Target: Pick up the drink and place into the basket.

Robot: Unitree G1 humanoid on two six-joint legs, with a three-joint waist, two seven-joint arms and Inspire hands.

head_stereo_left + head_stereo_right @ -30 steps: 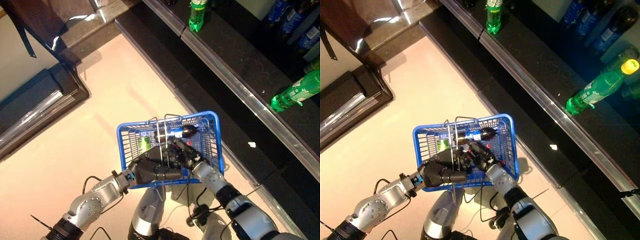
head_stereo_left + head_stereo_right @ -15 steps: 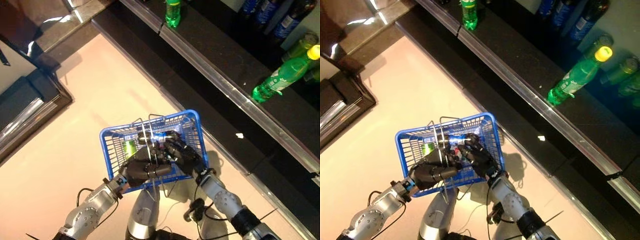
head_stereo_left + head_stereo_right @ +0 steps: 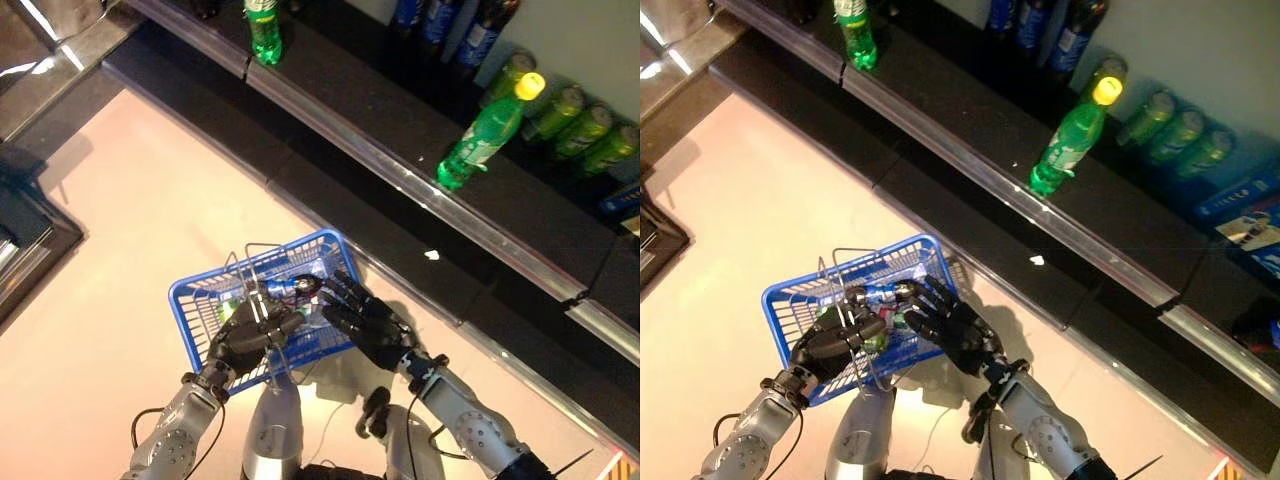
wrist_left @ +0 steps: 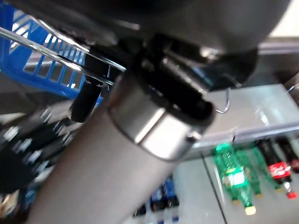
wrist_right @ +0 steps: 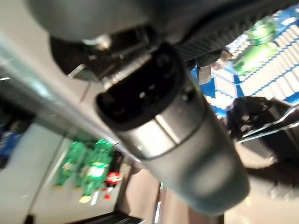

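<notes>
A blue wire basket (image 3: 200, 280) hangs in front of me, carried by my left hand (image 3: 243, 340), whose fingers are curled round its metal handle (image 3: 262, 305). A dark drink bottle (image 3: 296, 288) lies inside along the far wall, with a green drink (image 3: 228, 310) beside it. My right hand (image 3: 362, 318) is just past the basket's right rim, fingers straight and spread, holding nothing. In the right eye view, the same basket (image 3: 800, 282) and right hand (image 3: 952, 326) show.
A long dark shelf with a metal front edge (image 3: 400, 180) runs diagonally beyond the basket. On it stand a green bottle with a yellow cap (image 3: 480, 135), another green bottle (image 3: 263, 28), several dark bottles (image 3: 440, 20) and upright green cans (image 3: 570, 115).
The camera has turned right towards the shelf. My right hand has drawn back out of the basket to its right side and kept its fingers spread; the dark bottle stays inside.
</notes>
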